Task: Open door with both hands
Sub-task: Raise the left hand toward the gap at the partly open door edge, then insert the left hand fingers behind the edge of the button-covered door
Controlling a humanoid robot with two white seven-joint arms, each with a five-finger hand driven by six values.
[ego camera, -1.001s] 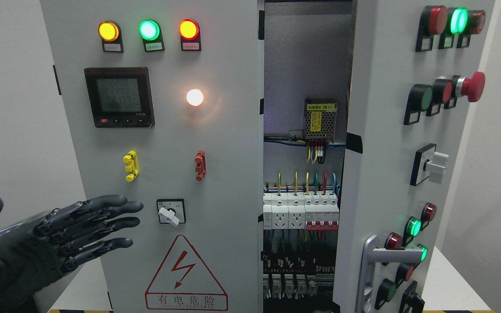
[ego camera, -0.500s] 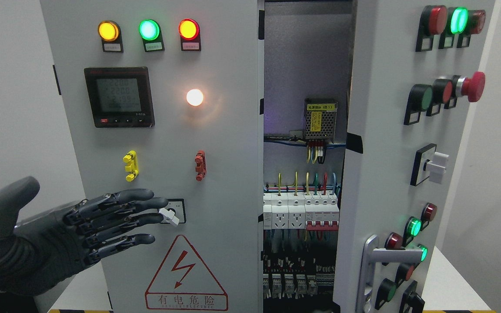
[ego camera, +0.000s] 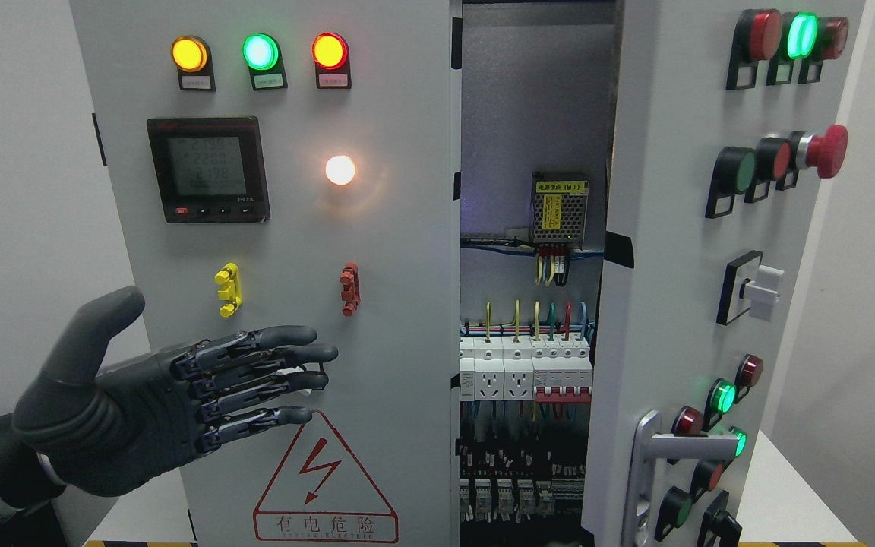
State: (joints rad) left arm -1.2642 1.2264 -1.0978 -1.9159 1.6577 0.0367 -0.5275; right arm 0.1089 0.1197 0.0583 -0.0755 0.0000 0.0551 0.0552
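Head view shows you the left hand (ego camera: 179, 403) at the lower left, fingers flat and spread, holding nothing. It hovers by the left door (ego camera: 377, 228), which looks stiff, heavy metal. Hook your fingers round its right edge by the gap

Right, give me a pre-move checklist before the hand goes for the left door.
1. Left hand fingers spread, holding nothing: ok.
2. Left hand at the left door free edge: not ok, it hovers over the rotary switch.
3. Left door closed, ready to pull: ok.
4. Right door swung open: ok.
5. Right hand in view: not ok.
6. Contact between fingers and panel: cannot tell.
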